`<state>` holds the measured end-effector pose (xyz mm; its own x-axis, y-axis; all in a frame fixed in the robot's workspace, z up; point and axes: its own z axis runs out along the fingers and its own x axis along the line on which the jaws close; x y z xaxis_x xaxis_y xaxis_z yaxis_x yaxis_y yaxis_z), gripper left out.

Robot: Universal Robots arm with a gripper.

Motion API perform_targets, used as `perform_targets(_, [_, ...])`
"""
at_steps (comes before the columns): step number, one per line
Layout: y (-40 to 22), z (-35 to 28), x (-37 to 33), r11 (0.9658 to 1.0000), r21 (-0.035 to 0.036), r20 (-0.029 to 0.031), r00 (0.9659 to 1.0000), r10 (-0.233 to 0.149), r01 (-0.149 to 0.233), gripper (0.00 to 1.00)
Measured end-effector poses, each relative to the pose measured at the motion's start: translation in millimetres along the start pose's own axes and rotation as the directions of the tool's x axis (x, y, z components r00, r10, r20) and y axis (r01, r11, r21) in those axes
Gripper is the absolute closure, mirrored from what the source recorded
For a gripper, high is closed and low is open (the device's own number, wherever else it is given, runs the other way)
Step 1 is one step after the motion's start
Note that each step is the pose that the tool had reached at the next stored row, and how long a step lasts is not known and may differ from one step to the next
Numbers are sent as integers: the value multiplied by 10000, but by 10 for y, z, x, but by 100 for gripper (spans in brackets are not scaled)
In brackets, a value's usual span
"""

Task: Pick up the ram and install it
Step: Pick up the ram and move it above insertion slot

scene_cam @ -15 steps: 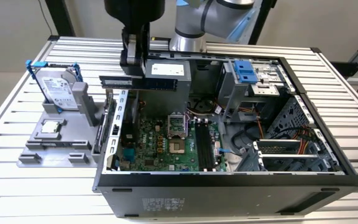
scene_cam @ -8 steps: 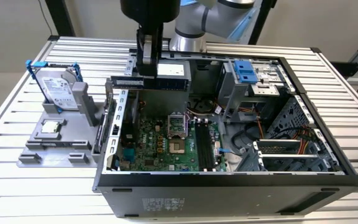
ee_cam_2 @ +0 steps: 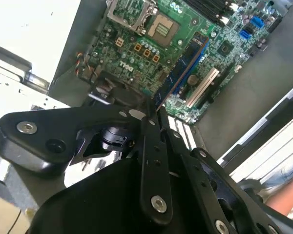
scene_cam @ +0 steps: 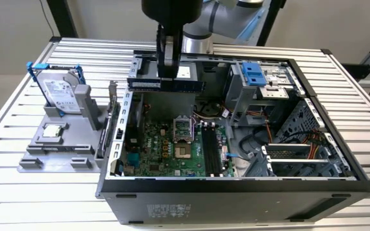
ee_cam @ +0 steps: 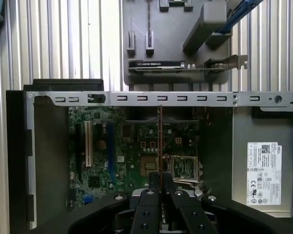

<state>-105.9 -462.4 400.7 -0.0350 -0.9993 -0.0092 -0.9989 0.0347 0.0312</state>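
The tool [scene_cam: 167, 77] clamps the long, thin dark blue circuit-board ram [scene_cam: 188, 85]. Directly beneath it lies the green motherboard [scene_cam: 162, 144].

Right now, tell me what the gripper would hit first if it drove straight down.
Probably the motherboard beside the CPU socket, with the held ram touching before the gripper does; depth is unclear.

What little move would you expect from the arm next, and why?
Probably a sideways shift toward the exterior view's right: the end effector grips the ram above the open case, while the long black memory slots lie further right and lower.
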Motion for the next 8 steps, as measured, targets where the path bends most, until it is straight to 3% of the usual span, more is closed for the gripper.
perform_targets(8, [-216,-6,-37,10000,0,0,10000,0,0,100])
